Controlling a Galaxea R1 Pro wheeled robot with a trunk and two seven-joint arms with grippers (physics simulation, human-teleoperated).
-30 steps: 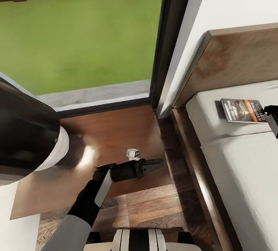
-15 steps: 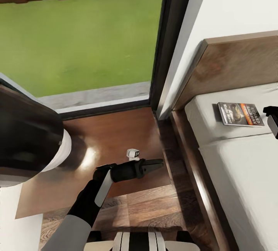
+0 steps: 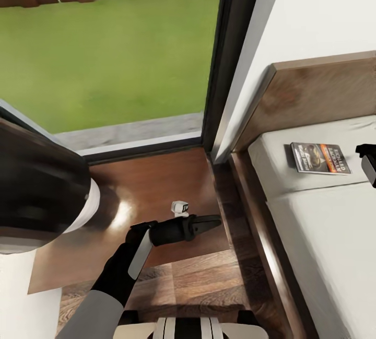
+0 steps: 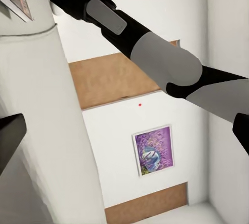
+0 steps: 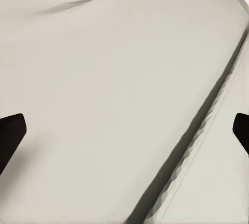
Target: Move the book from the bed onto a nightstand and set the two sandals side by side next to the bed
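Wood-plank bedroom floor [image 3: 209, 276] runs beside the low dark-brown bed [image 3: 261, 224]. On its off-white mattress lies the small dark paperback book [image 3: 319, 158], near the headboard. Right gripper [image 5: 124, 130] hovers just beside it, jaws spread. Left gripper [image 3: 211, 220] hangs over the floor, jaws open.

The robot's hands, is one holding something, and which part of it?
Nothing is held. The book lies untouched on the bed; the right gripper is open over bare mattress.

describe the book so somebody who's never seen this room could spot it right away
Find the big bed with its dark wood headboard. On the off-white mattress, close below the headboard, lies the book: flat, thin, dark-covered with orange lettering, the one small dark thing on that pale surface.
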